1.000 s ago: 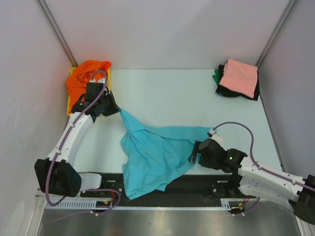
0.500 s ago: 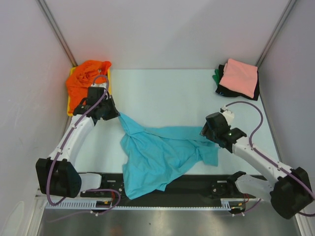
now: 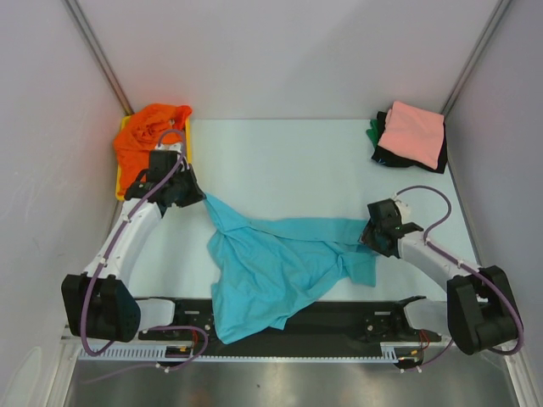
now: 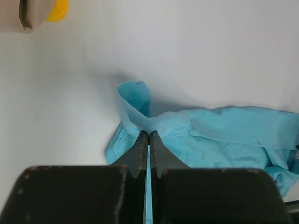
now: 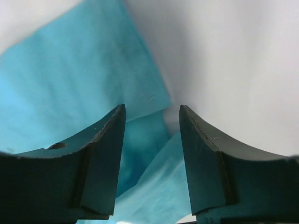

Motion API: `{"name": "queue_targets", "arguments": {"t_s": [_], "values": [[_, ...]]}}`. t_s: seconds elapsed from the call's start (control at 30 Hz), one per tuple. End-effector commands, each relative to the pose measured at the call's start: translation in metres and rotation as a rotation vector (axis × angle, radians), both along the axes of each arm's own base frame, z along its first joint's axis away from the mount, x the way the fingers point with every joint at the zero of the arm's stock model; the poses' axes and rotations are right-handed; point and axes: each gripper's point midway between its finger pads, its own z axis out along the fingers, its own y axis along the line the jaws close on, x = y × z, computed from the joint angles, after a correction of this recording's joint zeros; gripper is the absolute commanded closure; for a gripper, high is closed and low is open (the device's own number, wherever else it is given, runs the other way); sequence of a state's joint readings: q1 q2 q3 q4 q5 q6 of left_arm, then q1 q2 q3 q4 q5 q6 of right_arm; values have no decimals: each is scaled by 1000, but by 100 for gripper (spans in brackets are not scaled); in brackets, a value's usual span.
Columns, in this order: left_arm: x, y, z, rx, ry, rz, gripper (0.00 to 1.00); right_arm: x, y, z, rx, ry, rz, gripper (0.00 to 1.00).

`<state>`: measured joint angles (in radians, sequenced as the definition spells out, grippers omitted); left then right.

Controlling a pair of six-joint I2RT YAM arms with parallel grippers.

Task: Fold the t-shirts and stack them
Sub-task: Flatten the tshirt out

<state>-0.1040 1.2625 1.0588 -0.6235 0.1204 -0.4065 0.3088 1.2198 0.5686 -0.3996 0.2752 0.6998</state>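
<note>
A turquoise t-shirt (image 3: 271, 267) lies crumpled across the near middle of the table, its lower part hanging over the black front rail. My left gripper (image 3: 202, 196) is shut on its upper left corner; the left wrist view shows the cloth (image 4: 210, 130) pinched between the closed fingers (image 4: 138, 149). My right gripper (image 3: 366, 234) is open at the shirt's right edge, its fingers (image 5: 105, 140) straddling a fold of turquoise cloth (image 5: 70, 88) without closing on it. An orange t-shirt (image 3: 148, 131) lies bunched at the back left. A salmon pink t-shirt (image 3: 414, 134) tops a folded stack at the back right.
The orange shirt sits in a yellow tray (image 3: 120, 182) in the back left corner. Green (image 3: 373, 131) and black (image 3: 386, 158) cloth show under the pink shirt. White walls enclose the table. A black rail (image 3: 356, 318) runs along the front edge.
My right arm swung from the front edge out to the right, and its gripper now sits at the shirt's right edge. The shirt's right part has spread. The left gripper kept its hold.
</note>
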Motion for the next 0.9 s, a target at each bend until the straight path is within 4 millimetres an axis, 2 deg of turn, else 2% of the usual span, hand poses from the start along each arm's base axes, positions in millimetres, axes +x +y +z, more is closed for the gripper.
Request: {"name": "queue_targets", "arguments": {"t_s": [0.0, 0.23, 0.27, 0.5, 0.63, 0.67, 0.73, 0.87], "values": [[2, 0, 10, -3, -53, -26, 100, 17, 1, 6, 31, -61, 8, 47], [2, 1, 10, -2, -51, -23, 100, 28, 4, -5, 32, -16, 23, 55], [2, 1, 10, 0, -52, -23, 100, 27, 5, -7, 34, -8, 29, 60], [2, 1, 10, -1, -50, -22, 100, 25, 1, -6, 25, -16, 14, 76], [2, 1, 8, 1, -45, -21, 100, 24, 0, 1, 28, -38, 6, 86], [3, 2, 9, 0, -48, -19, 100, 23, 0, 2, 29, -40, 6, 95], [2, 2, 8, 2, -46, -18, 100, 22, 0, 6, 28, -40, 10, 100], [2, 1, 7, 1, -45, -21, 100, 26, 0, 27, 29, -78, 18, 97]]}}
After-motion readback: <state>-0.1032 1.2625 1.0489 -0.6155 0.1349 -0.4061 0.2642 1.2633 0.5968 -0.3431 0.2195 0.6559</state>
